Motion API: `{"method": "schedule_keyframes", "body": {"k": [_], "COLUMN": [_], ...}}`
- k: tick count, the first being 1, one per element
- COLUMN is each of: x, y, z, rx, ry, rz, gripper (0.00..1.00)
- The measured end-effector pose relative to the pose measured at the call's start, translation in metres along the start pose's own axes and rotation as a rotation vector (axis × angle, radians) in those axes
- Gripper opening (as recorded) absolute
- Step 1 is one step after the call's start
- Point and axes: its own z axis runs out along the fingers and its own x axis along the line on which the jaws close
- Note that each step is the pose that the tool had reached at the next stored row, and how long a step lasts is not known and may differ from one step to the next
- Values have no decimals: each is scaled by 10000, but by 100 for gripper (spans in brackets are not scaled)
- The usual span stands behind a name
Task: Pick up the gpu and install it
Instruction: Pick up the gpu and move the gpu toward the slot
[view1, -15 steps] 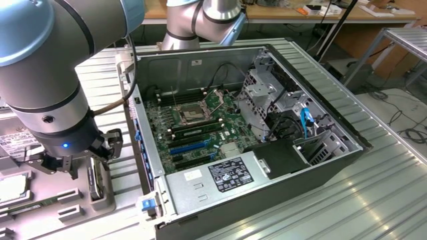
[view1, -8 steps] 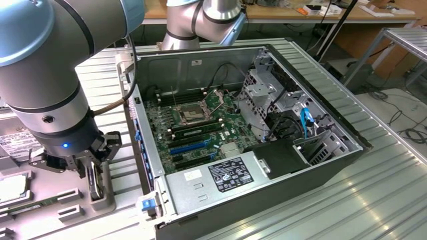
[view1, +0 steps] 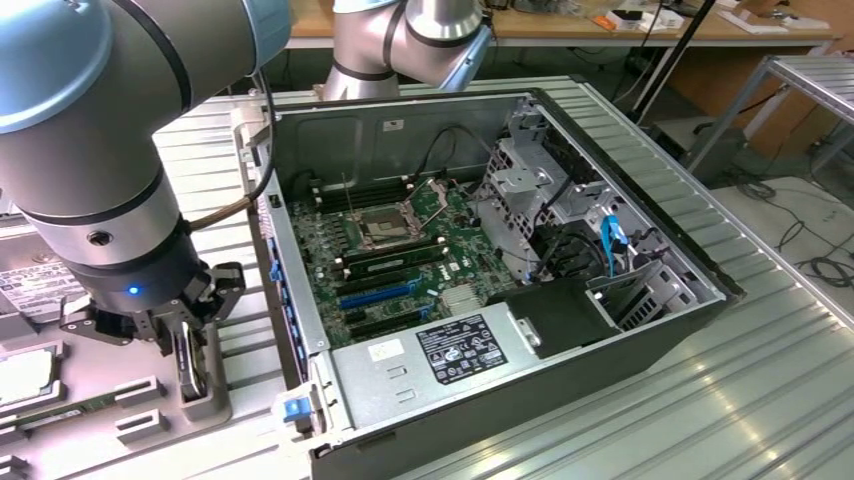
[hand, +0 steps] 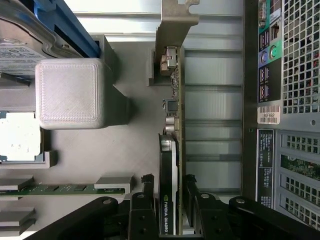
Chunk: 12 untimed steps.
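Exterior view looks down from afar; wrist view looks closely down; both share the gpu (hand: 176, 115).

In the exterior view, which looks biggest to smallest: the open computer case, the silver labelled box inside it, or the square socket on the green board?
Largest: computer case.
Then: silver labelled box.
Smallest: square socket.
The box lies nearer the camera, yet the differences look plain.

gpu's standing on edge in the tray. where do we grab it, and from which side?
Probably best across its two flat faces, at the cooler section away from the metal bracket, coming straight down over the upper edge. The gpu stands on edge in the grey tray, so its thin width suits a pinch. The gripper is lined up that way.
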Motion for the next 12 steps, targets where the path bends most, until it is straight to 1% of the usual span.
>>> {"method": "schedule_keyframes", "body": {"k": [4,5,6,12], "x": [0,0,0,0], "y": [0,0,0,0], "z": [0,0,0,0], "rx": [0,0,0,0], "ry": [0,0,0,0], "rz": [0,0,0,0], "gripper": [36,35,28,27]}}
